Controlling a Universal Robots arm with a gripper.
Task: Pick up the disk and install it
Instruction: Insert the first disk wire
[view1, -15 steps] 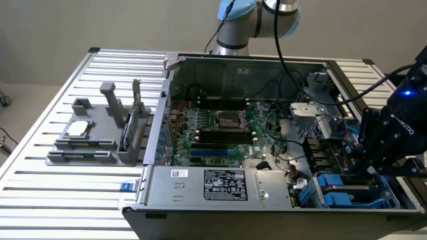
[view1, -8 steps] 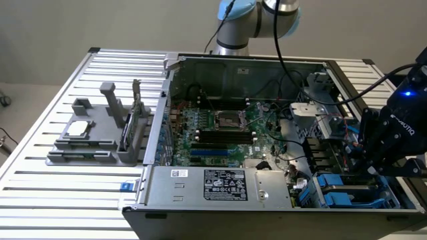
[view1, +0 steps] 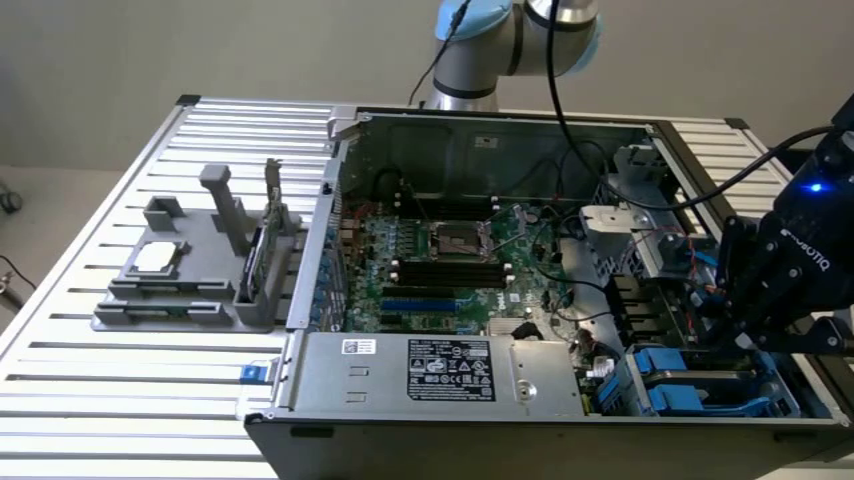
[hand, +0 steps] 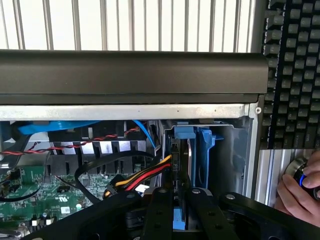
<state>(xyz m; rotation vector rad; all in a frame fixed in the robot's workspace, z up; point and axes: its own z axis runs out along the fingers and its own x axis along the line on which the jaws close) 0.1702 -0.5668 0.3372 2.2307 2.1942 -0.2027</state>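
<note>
one gripper (hand: 180, 210) clamped on the disk (hand: 181, 165) above drive bay (hand: 210, 150); tilt could jam it against cables (hand: 145, 177).

Arm bent low at the exterior view's right, gripper (view1: 750, 335) pointing downward.

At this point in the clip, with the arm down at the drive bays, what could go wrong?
The end effector sits at the blue-framed disk in the bay, right beside red and yellow cables; these could snag or get pinched. A person's hand rests just outside the case, near the moving arm, so contact is possible.
</note>
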